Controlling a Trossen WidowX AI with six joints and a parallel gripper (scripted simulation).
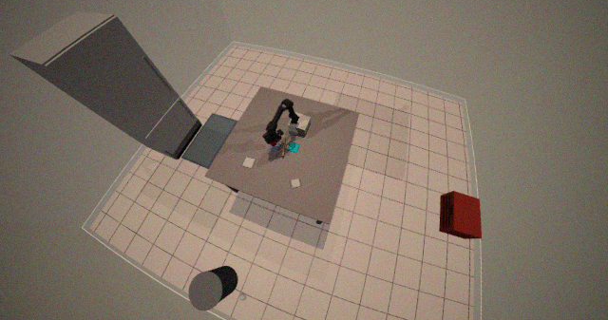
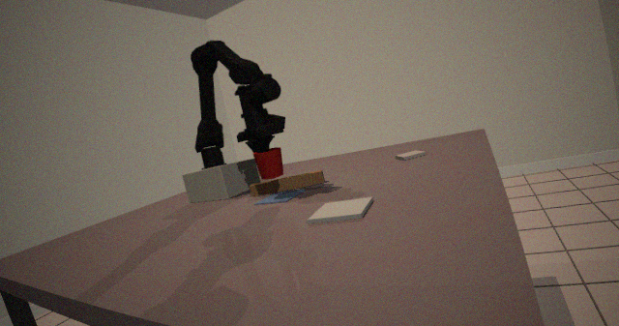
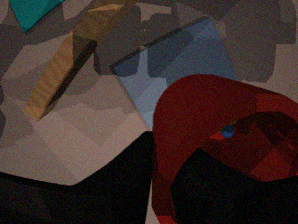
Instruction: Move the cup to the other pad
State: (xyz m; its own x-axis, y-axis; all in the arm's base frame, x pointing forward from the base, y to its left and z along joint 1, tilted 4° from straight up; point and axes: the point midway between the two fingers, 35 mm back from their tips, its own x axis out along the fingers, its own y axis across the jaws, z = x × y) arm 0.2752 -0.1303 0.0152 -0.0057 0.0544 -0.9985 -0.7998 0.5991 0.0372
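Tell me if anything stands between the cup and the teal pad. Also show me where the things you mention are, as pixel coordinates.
Yes: the wooden bar [image 1: 284,148] [image 2: 287,184] [image 3: 60,75] lies across the way, between the blue pad [image 1: 274,148] [image 2: 277,198] [image 3: 185,47], which the held cup [image 1: 274,143] [image 2: 269,163] [image 3: 182,102] is over, and the teal pad [image 1: 294,147] [image 3: 31,14].

Red cup [image 1: 274,143] [image 2: 269,164] [image 3: 192,102] aloft near blue pad [image 1: 274,148] [image 2: 272,200] [image 3: 192,57]

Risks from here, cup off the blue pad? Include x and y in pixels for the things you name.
Marbles: the red cup [image 2: 269,163] [image 3: 192,100] hangs in the air with a blue marble [image 3: 227,132] inside, so a sharp tilt might spill it.

Grip: the gripper [image 2: 262,151] seems to pinch one side of the wall, so the cup may swivel.

Clearance: the wooden bar [image 2: 290,183] [image 3: 62,70] lies close by; a low path might clip it.
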